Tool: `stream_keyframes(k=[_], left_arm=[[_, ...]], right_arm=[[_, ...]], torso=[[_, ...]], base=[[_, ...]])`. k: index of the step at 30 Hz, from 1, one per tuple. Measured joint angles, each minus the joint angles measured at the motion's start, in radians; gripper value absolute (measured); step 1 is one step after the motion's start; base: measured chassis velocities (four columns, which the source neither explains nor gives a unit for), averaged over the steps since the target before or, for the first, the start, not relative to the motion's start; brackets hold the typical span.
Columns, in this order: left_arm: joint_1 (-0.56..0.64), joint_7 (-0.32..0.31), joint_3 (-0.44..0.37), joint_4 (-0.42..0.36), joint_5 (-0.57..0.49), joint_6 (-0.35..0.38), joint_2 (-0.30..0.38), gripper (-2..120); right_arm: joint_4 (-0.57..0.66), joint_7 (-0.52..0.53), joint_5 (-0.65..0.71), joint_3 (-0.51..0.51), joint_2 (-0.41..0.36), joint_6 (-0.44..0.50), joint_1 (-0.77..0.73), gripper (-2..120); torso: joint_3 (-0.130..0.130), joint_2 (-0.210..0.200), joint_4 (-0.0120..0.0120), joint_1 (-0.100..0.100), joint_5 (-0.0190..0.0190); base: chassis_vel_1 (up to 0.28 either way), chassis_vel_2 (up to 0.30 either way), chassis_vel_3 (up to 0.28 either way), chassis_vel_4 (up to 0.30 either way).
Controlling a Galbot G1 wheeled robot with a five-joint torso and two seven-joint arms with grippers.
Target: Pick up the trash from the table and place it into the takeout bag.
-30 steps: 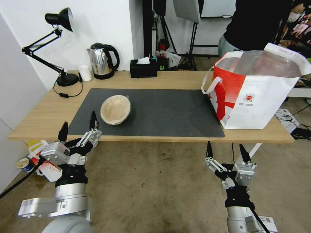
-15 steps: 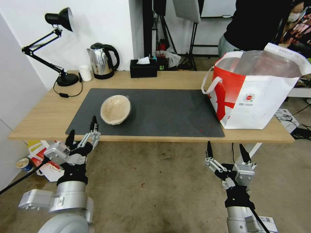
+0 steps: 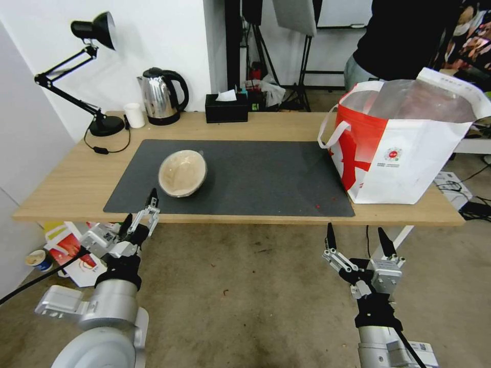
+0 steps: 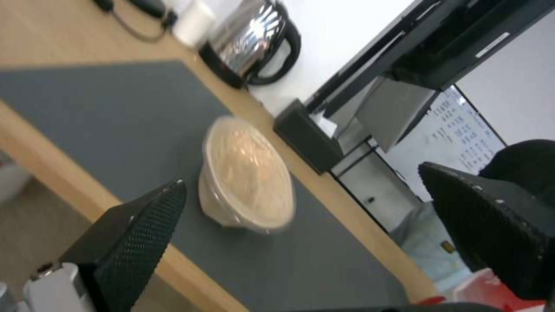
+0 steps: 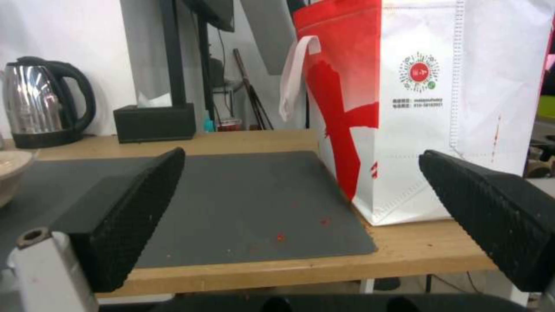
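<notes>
Head view: the left gripper (image 3: 139, 209) hangs just off the near edge of the table (image 3: 61, 179), its two black fingers (image 3: 152, 197) spread apart and holding nothing, tips pointing up and toward the tan paper bowl (image 3: 182, 173). That bowl rests tilted on the dark grey mat (image 3: 255, 179), just beyond the left fingertips and apart from them. The right gripper (image 3: 356, 239) waits below the table's front edge, fingers spread wide and empty, with the takeout bag (image 3: 409, 148) standing upright on the table beyond and slightly to the outer side of its tips. A few red crumbs (image 3: 318, 206) lie on the mat ahead of the right fingers.

Left wrist view frames the paper bowl (image 4: 246, 173) between the two open fingers (image 4: 138, 234), past the table's wooden edge, with a steel kettle (image 4: 254, 39) and a black tissue box (image 4: 306, 136) farther off behind it.

Right wrist view looks between its parted fingers (image 5: 127, 212) across the mat (image 5: 243, 203) to the bag (image 5: 439, 99), whose white loop handle (image 5: 295, 73) hangs on the side facing the kettle (image 5: 43, 104).

A black desk lamp (image 3: 82, 66) and a small white cup (image 3: 134, 115) stand at the table's far side, well beyond the left fingers.
</notes>
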Motion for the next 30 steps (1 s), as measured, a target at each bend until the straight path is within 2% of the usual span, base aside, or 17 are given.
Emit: stream_keyframes(k=[4,6,12,18,24,26,30], left_arm=[[-0.014,-0.026,-0.01,0.0,-0.076,0.031,0.004,100],[-0.03,-0.054,-0.022,0.001,-0.158,0.065,0.008,100],[-0.047,-0.086,-0.035,0.001,-0.248,0.101,0.012,100],[-0.08,-0.138,-0.06,0.001,-0.392,0.15,0.012,100],[-0.098,-0.166,-0.074,0.001,-0.472,0.175,0.012,100],[-0.12,-0.194,-0.092,0.001,-0.549,0.2,0.014,100],[-0.144,-0.207,-0.113,0.001,-0.584,0.204,0.038,100]], right_arm=[[0.0,0.0,0.0,0.0,0.0,0.0,0.0,100],[0.0,0.0,0.0,0.0,0.0,0.0,0.0,100],[0.0,0.0,0.0,0.0,0.0,0.0,0.0,100],[0.0,0.0,0.0,0.0,0.0,0.0,0.0,100],[0.0,0.0,0.0,0.0,0.0,0.0,0.0,100],[0.0,0.0,0.0,0.0,0.0,0.0,0.0,100],[0.0,0.0,0.0,0.0,0.0,0.0,0.0,100]], torso=[[0.0,0.0,0.0,0.0,0.0],[0.0,0.0,0.0,0.0,0.0],[0.0,0.0,0.0001,0.0,0.0],[0.0,0.0,-0.0001,0.0,0.0001],[0.0,0.0,0.0001,0.0,0.0001],[0.0,0.0,0.0003,0.0,0.0],[0.0,0.0,-0.0001,0.0,0.0]], base=[[0.0,0.0,0.0,0.0],[0.0,0.0,0.0,0.0],[0.0,0.0,0.0,0.0],[0.0,0.0,0.0,0.0],[0.0,0.0,0.0,0.0],[0.0,0.0,0.0,0.0],[0.0,0.0,0.0,0.0]])
